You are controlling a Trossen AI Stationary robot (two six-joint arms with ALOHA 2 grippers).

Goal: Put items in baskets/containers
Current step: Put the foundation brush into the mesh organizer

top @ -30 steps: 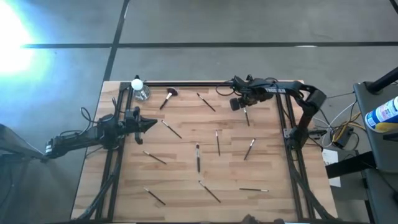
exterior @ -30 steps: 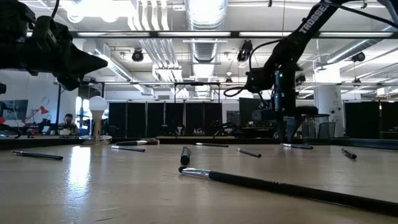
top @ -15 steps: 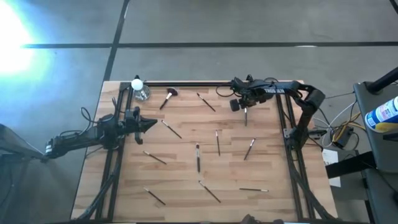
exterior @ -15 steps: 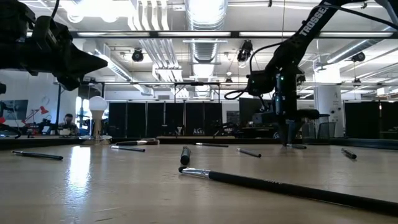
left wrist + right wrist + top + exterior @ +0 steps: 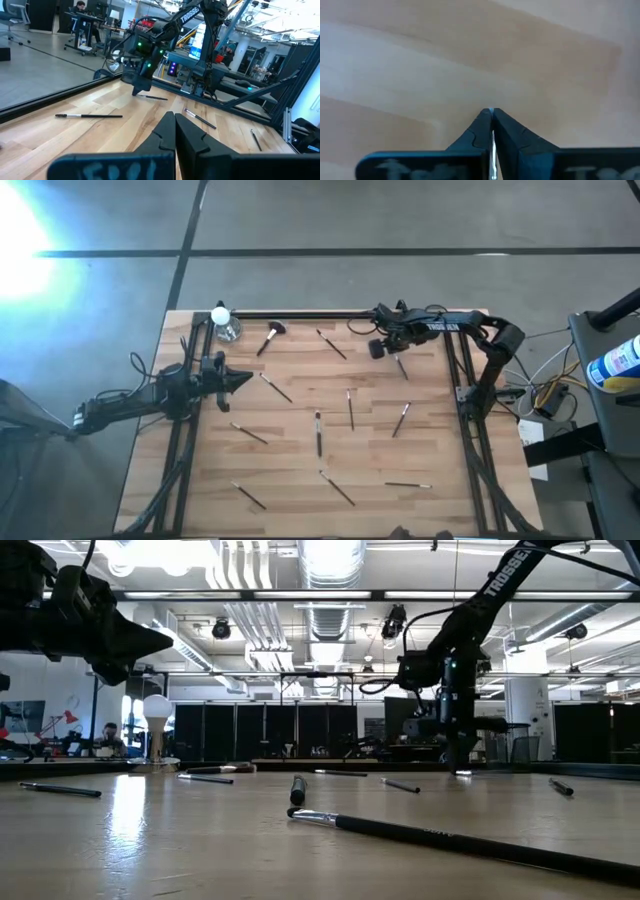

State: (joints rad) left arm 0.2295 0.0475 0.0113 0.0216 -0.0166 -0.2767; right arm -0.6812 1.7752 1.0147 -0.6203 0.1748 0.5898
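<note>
R gripper is seen clenched on a thin brush, a pale sliver of it pinched between the fingers in the wrist view; it is held near the table's far right corner, pointing down at the wood, w/ the brush's free end trailing toward the near side in the high view. In the low view the gripped brush still lies on the table. L gripper is parked over the left edge, tips pressed together w/ nothing between. Other thin brushes are scattered flat across the table, well apart, e.g. one at centre. The big brush lies near the far edge, beside a pale-topped item at the far left corner. The cup is at that corner too
</note>
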